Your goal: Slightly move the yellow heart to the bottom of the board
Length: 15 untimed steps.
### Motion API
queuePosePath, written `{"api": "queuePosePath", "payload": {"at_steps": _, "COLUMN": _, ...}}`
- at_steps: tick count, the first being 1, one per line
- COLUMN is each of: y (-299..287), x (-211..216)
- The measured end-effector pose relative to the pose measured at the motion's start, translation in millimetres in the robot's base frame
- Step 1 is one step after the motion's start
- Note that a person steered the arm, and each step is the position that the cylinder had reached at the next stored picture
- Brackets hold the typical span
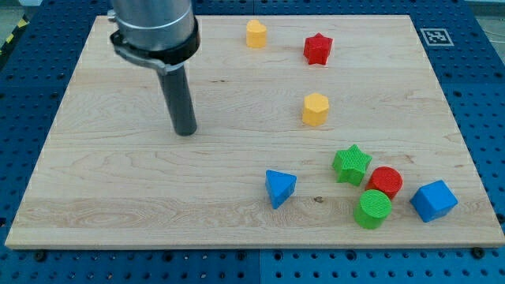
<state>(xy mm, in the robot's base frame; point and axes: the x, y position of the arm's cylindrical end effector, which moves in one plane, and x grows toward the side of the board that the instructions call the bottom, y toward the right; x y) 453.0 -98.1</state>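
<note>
The yellow heart (256, 34) sits right up near the view's top edge of the wooden board (102, 197), a touch left of the red star (317, 49), the two close but apart. Below them, around mid-board, there's a yellow hexagonal block (315, 109) standing alone. Down toward the view's bottom right, a cluster: green star (351, 164) touching or just beside the red cylinder (386, 181), the green cylinder (372, 208) tucked against the red one's lower side, a blue cube (433, 200) just to their right, and a blue triangular block (280, 188) off to the left of the group.

No containers here, just the flat board on a blue perforated table (473, 55). The arm's upper housing is cut off at the view's top, so only its grey collar and the dark rod show.

My tip (185, 132) rests on bare wood at the view's left-centre, well apart from the yellow heart and from every other block. It's a plain rod, nothing to open or close, and it's touching no block at all.
</note>
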Motion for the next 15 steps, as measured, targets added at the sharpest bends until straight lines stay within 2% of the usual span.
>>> {"api": "queuePosePath", "payload": {"at_steps": 10, "y": 10.5, "x": -190.2}}
{"api": "queuePosePath", "payload": {"at_steps": 12, "y": 46.4, "x": -227.2}}
{"api": "queuePosePath", "payload": {"at_steps": 14, "y": 99.0, "x": -242.5}}
{"api": "queuePosePath", "payload": {"at_steps": 15, "y": 101.7, "x": -242.2}}
